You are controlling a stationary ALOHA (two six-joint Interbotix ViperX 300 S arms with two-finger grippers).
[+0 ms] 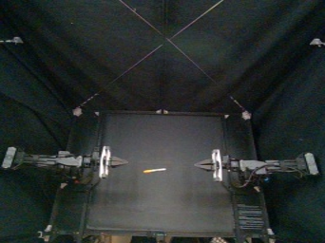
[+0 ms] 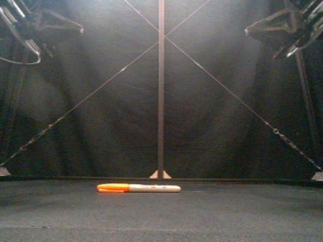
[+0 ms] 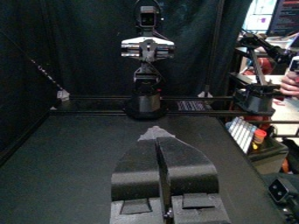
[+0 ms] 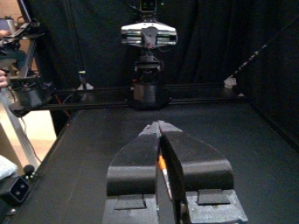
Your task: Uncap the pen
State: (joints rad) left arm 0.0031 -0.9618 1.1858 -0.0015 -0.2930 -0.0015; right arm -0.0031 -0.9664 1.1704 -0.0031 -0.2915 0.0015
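Observation:
A marker pen (image 1: pixel 154 170) lies flat on the black table, midway between my two grippers and touched by neither. From the front, the pen (image 2: pixel 139 187) shows an orange cap (image 2: pixel 113 187) at its left end and a white barrel toward the right. My left gripper (image 1: pixel 124 163) hovers to the pen's left, jaws shut and empty. The right gripper (image 1: pixel 199 165) hovers to its right, also shut and empty. The wrist views show the shut left gripper (image 3: pixel 156 131) and the shut right gripper (image 4: pixel 156 127) pointing at each other. A thin orange sliver shows through the right jaws' seam.
The bare black table (image 1: pixel 159 204) spreads around the pen. Both arms sit high at the table's left and right sides. The opposite arm (image 3: pixel 143 52) faces the left wrist camera across the table.

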